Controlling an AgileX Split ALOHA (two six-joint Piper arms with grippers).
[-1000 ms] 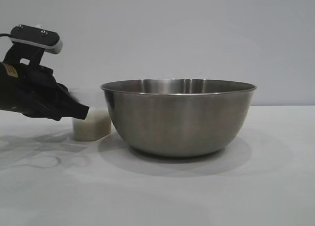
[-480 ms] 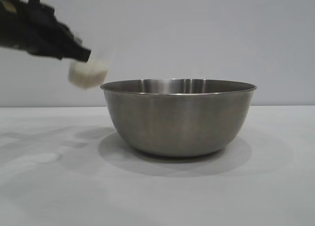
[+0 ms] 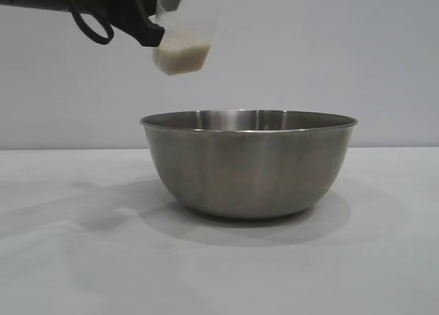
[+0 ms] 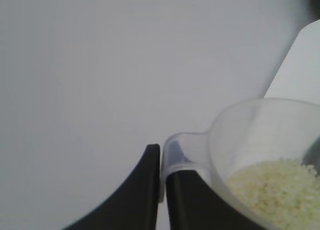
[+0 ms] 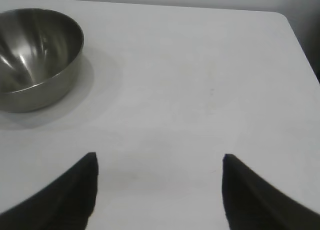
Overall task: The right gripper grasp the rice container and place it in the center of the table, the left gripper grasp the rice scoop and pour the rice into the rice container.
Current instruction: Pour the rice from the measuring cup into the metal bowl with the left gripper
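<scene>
While the steel bowl is already set mid-desk, the rice scoop is held clamped in the left hand above its rim; rice remains unpoured. The right hand is parked, fingers apart.

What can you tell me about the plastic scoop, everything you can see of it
The rice scoop is a small translucent plastic cup with a side loop handle, held in the air above the left rim of the rice container, touching neither it nor the table. The left gripper is shut on its handle. It is slightly tilted, with off-white rice still filling its lower part; none is seen spilling.
</scene>
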